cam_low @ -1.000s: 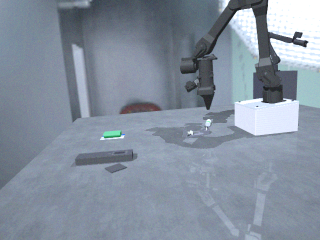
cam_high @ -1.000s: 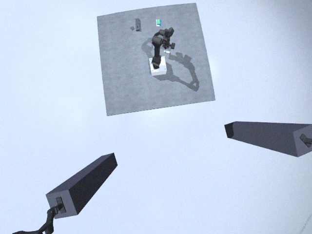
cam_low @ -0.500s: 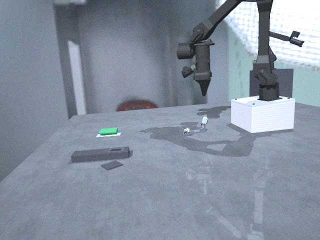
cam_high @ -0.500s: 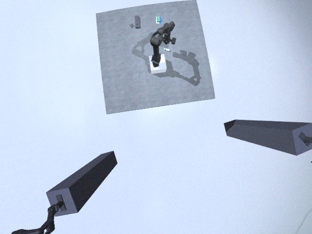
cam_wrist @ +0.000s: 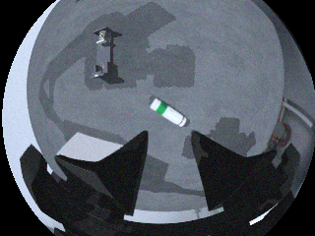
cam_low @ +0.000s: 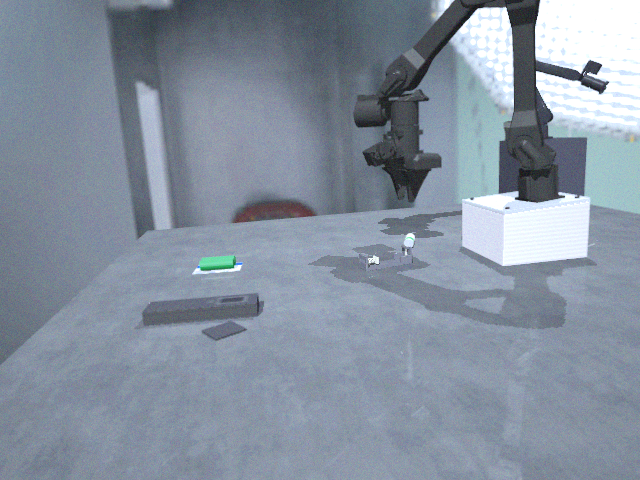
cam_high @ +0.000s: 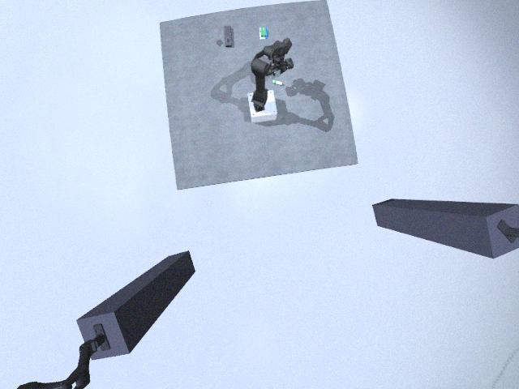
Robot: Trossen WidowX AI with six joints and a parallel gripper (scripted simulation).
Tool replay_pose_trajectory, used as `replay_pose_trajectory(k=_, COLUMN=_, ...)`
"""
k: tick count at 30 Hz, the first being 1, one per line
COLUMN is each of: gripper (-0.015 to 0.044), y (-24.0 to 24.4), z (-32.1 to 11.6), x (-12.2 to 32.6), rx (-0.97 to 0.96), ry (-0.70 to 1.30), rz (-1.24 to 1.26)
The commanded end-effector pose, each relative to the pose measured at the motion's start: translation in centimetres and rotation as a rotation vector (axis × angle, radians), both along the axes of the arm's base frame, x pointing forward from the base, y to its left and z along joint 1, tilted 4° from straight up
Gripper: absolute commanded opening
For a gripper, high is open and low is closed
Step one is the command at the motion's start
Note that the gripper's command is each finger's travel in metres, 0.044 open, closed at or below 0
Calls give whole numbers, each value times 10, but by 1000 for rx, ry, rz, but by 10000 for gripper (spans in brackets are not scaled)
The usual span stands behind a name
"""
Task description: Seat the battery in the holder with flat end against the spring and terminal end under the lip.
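Observation:
The white battery with a green band [cam_high: 277,83] [cam_low: 409,240] [cam_wrist: 168,112] lies on its side on the table, outside the holder, slanting across the wrist view. The small dark holder [cam_low: 406,259] [cam_wrist: 112,73] stands apart from it, to the upper left in the wrist view, with light metal at its far end; the arm hides it in the top view. No battery is in the holder. My gripper [cam_low: 406,198] [cam_wrist: 170,135] is partly open and empty, pointing down well above the table. The battery shows just beyond the gap between its fingertips in the wrist view.
The arm's white base block [cam_high: 268,117] [cam_low: 547,232] stands near the battery. Farther off are a long dark case [cam_high: 228,36] [cam_low: 201,308], a small dark flat plate [cam_high: 219,42] [cam_low: 223,329] and a green block [cam_high: 263,32] [cam_low: 217,262] on a white and blue card.

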State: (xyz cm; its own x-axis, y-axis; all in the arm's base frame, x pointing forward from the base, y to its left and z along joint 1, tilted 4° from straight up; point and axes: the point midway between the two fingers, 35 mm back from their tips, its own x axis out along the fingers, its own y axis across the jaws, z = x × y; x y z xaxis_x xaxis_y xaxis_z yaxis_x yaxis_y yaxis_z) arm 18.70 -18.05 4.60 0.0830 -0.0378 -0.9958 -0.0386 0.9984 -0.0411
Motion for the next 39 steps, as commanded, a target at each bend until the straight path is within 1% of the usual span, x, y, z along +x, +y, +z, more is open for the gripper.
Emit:
replay_pose_trajectory(k=1, gripper=221, y=-6, z=-33, x=-4, rx=-41, ry=30, rz=675)
replay_pose_trajectory(k=4, gripper=221, y=-8, z=-43, x=-6, rx=-62, ry=37, rz=935)
replay_pose_trajectory(k=6, gripper=221, y=-8, z=-46, x=-6, rx=-67, ry=38, rz=995)
replay_pose_trajectory(k=25, gripper=221, y=-8, z=-46, x=-6, rx=-67, ry=38, rz=995)
replay_pose_trajectory(k=39, gripper=221, y=-10, z=-68, x=-4, rx=-67, ry=38, rz=995)
